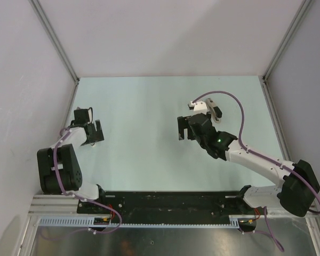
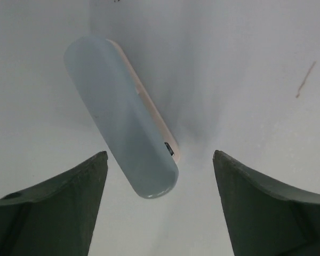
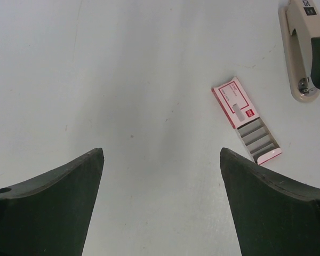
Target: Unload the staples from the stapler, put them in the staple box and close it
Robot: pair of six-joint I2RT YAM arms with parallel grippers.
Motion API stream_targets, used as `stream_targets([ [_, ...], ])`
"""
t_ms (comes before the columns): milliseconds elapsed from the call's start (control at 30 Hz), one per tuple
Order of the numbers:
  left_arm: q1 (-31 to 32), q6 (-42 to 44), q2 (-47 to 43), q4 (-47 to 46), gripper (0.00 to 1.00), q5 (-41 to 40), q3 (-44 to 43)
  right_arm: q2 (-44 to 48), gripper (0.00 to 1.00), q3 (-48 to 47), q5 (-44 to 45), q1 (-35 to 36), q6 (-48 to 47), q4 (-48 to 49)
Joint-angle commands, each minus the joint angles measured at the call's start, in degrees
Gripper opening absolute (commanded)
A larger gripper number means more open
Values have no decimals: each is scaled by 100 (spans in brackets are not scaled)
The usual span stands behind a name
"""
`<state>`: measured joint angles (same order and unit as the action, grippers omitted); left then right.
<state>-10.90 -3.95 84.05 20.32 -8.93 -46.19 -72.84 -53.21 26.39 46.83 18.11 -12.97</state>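
The stapler [image 1: 208, 110] is beige with a black part and lies closed on the pale table right of centre; in the right wrist view the stapler [image 3: 303, 49] sits at the top right corner. My right gripper [image 1: 184, 128] hovers just left of it, open, and the gripper [image 3: 161, 150] has only bare table between its fingers. At the left, my left gripper [image 1: 94, 133] is open above the table, and the gripper [image 2: 157, 154] holds nothing. The staples are in view.
A pink-and-white box [image 3: 246, 120] with a grey open end lies between the stapler and my right fingers. A pale blue oblong case [image 2: 121, 121] with a beige edge lies ahead of my left fingers. White walls and metal posts bound the table.
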Motion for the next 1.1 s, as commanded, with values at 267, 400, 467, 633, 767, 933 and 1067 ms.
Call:
stream_targets([
  [267, 61, -39, 667, -268, 30, 604, -470, 207, 89, 190, -310, 51, -84, 198],
  [400, 567, 194, 454, -259, 22, 814, -306, 172, 88, 192, -381, 53, -80, 226],
  [467, 891, 254, 213, -259, 20, 1034, -145, 156, 87, 189, -416, 61, -68, 232],
  [633, 2116, 241, -325, -256, 19, 1320, 225, 158, 86, 188, -434, 71, -69, 220],
  [767, 2929, 164, -472, -251, 21, 1433, 448, 183, 86, 188, -354, 79, -98, 122],
  [933, 3499, 53, -268, -253, 23, 1660, 463, 190, 86, 188, -167, 69, -27, -63],
  [1067, 3899, 133, 122, -169, 26, 1853, 330, 138, 87, 188, -139, 59, 135, -123],
])
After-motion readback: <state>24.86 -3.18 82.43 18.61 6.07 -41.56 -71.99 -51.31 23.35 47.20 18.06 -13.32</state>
